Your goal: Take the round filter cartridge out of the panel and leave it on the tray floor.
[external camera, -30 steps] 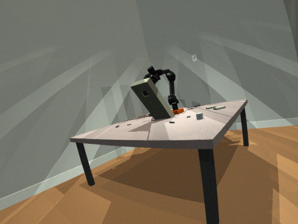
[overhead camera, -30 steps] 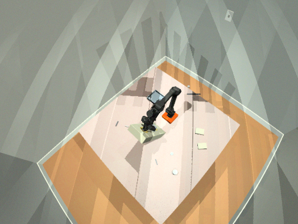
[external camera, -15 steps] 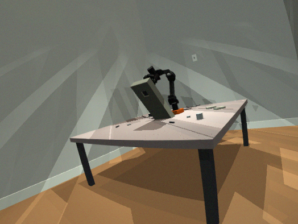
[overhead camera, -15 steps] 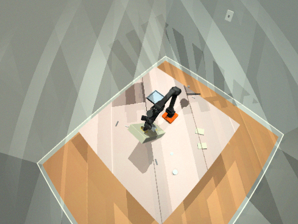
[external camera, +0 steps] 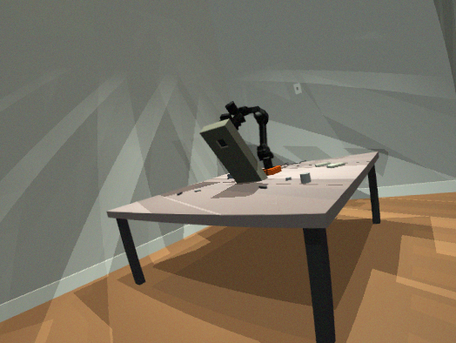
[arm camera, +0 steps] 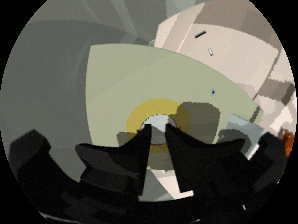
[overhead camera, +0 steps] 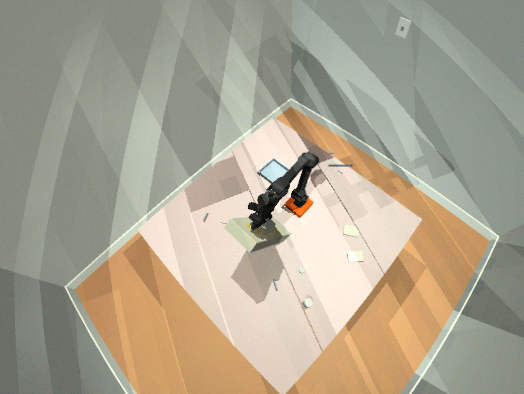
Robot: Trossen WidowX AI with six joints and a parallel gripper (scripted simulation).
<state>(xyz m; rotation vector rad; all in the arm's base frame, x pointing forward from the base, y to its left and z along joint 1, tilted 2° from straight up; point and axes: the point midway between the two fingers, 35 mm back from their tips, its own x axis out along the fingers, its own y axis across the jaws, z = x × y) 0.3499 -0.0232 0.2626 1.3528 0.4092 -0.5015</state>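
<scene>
Fingers of your black gripper (arm camera: pixel 154 151) clamp the round yellow-ringed filter cartridge (arm camera: pixel 158 123), seated at frame centre in the pale-green service panel (arm camera: pixel 120 90); extraction underway, you likely pull outward next.

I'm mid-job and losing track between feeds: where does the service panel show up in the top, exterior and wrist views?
Top: the service panel is the pale green slab at centre, under the gripper.
Exterior: it is the tilted olive slab left of centre on the table, seen from behind, with the arm beyond it.
Wrist: its pale green face fills the middle, with the yellow ring at the fingers.
Shared landmark: the orange arm base.
</scene>
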